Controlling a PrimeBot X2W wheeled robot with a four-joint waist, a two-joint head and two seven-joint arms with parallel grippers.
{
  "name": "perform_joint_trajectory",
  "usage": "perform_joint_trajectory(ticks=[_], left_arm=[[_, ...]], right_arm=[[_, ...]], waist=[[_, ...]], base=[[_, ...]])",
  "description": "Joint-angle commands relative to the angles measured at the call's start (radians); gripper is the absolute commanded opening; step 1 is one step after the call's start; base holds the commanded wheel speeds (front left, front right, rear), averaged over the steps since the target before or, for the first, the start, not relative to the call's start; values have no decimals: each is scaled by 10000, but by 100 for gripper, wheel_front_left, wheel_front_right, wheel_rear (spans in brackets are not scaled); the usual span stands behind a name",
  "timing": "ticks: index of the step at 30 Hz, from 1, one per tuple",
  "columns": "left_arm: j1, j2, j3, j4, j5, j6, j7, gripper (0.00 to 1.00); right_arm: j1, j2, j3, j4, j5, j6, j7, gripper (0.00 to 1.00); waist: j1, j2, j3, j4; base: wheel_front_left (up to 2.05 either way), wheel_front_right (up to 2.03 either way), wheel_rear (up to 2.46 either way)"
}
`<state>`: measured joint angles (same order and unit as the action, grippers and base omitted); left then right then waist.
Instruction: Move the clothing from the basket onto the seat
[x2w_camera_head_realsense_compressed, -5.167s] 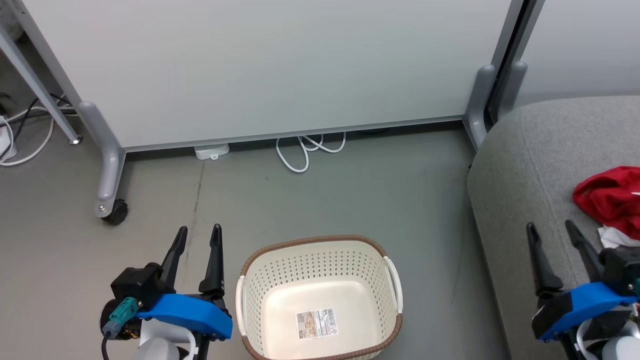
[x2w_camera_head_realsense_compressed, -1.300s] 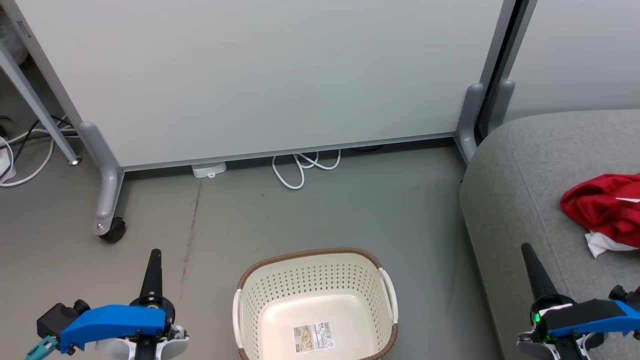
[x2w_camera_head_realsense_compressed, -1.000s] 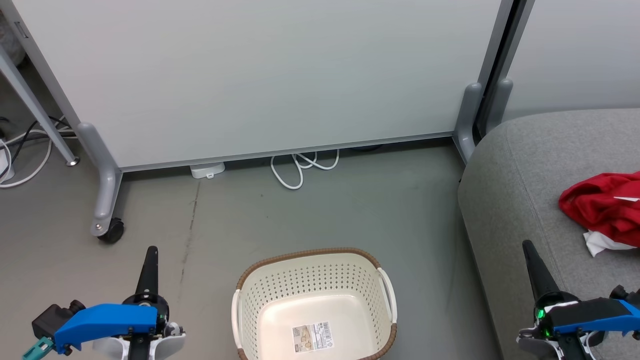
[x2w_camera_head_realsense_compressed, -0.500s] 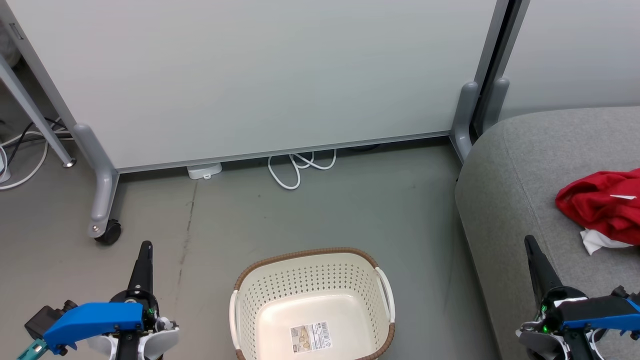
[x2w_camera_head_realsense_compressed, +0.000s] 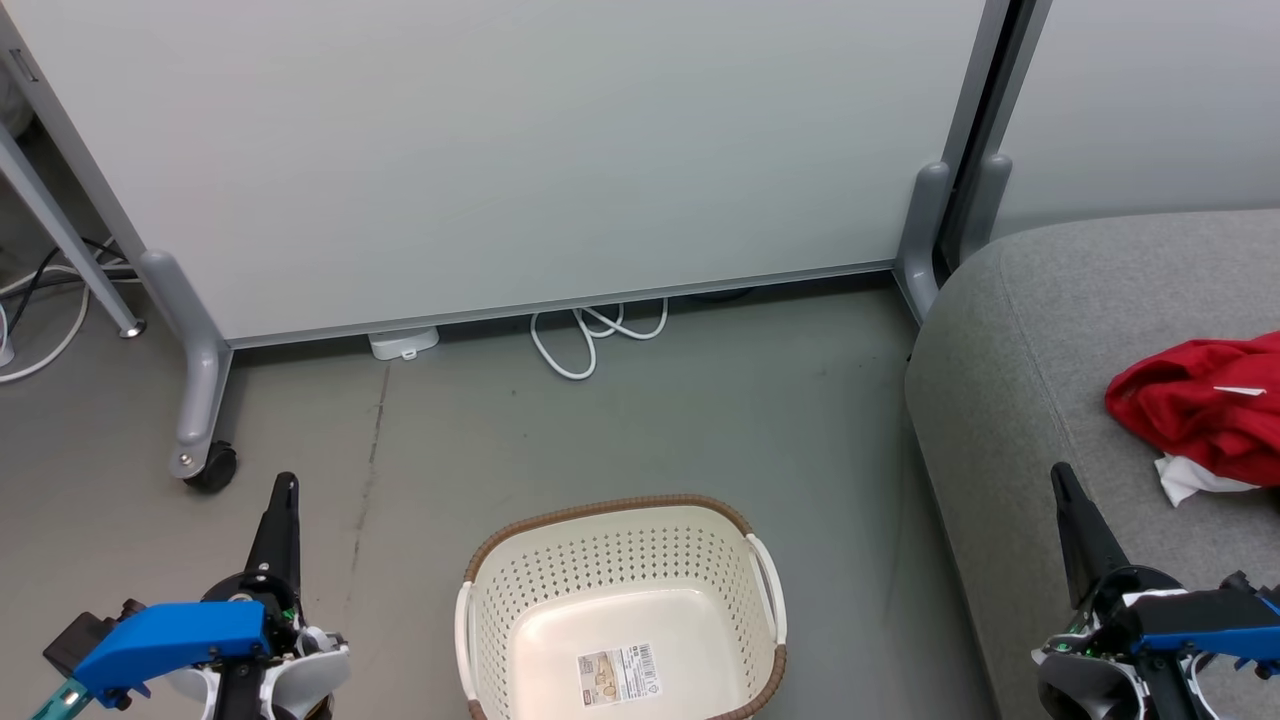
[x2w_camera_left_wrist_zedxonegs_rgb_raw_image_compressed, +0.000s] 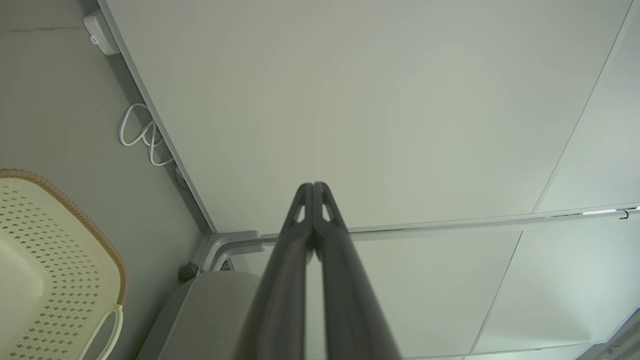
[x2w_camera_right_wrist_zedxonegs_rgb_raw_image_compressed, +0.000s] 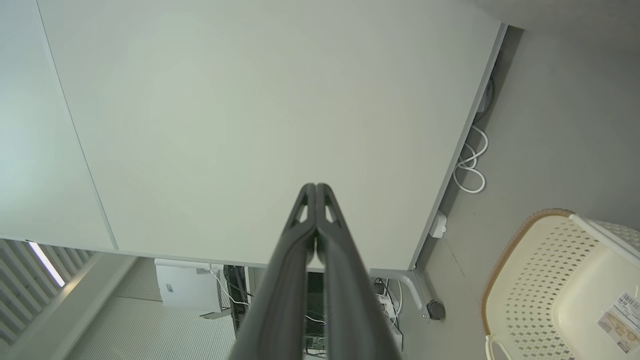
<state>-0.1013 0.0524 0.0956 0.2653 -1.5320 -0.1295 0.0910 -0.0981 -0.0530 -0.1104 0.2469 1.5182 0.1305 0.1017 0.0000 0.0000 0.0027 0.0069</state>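
Note:
The cream basket (x2w_camera_head_realsense_compressed: 620, 560) with a brown rim stands on the floor at the bottom centre, holding nothing but a barcode label (x2w_camera_head_realsense_compressed: 612, 673). Red clothing (x2w_camera_head_realsense_compressed: 1200, 405) with a white patch lies crumpled on the grey seat (x2w_camera_head_realsense_compressed: 1010, 350) at the right. My left gripper (x2w_camera_head_realsense_compressed: 285, 488) is shut at the lower left, left of the basket, gripping nothing. My right gripper (x2w_camera_head_realsense_compressed: 1062, 482) is shut at the lower right, over the seat's front, below the clothing and apart from it. Both wrist views show fingers pressed together (x2w_camera_left_wrist_zedxonegs_rgb_raw_image_compressed: 313, 187) (x2w_camera_right_wrist_zedxonegs_rgb_raw_image_compressed: 316, 189), and each catches part of the basket (x2w_camera_left_wrist_zedxonegs_rgb_raw_image_compressed: 55, 240) (x2w_camera_right_wrist_zedxonegs_rgb_raw_image_compressed: 540, 270).
A pale partition panel (x2w_camera_head_realsense_compressed: 520, 150) on grey legs with a castor (x2w_camera_head_realsense_compressed: 208, 466) stands behind the basket. A white cable loop (x2w_camera_head_realsense_compressed: 590, 335) and a small white box (x2w_camera_head_realsense_compressed: 403, 342) lie at its foot. More cables (x2w_camera_head_realsense_compressed: 40, 290) lie at the far left.
The head camera has shifted slightly, so the scene slides left. Both shut grippers have lately risen a little in the view. Five seconds ago both grippers were open; they are shut now.

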Motion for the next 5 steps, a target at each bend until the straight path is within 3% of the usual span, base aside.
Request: perform_joint_trajectory(ticks=[1, 5], left_arm=[[-131, -3, 88, -88, -168, -19, 69, 0], [-118, -13, 130, -143, -391, -20, 131, 0]], right_arm=[[-104, 30, -30, -42, 189, 4, 58, 0], [-128, 34, -37, -38, 469, 4, 89, 0]], waist=[[0, 0, 0, -6], [0, 0, 2, -27]], base=[[0, 0, 0], [0, 0, 0]])
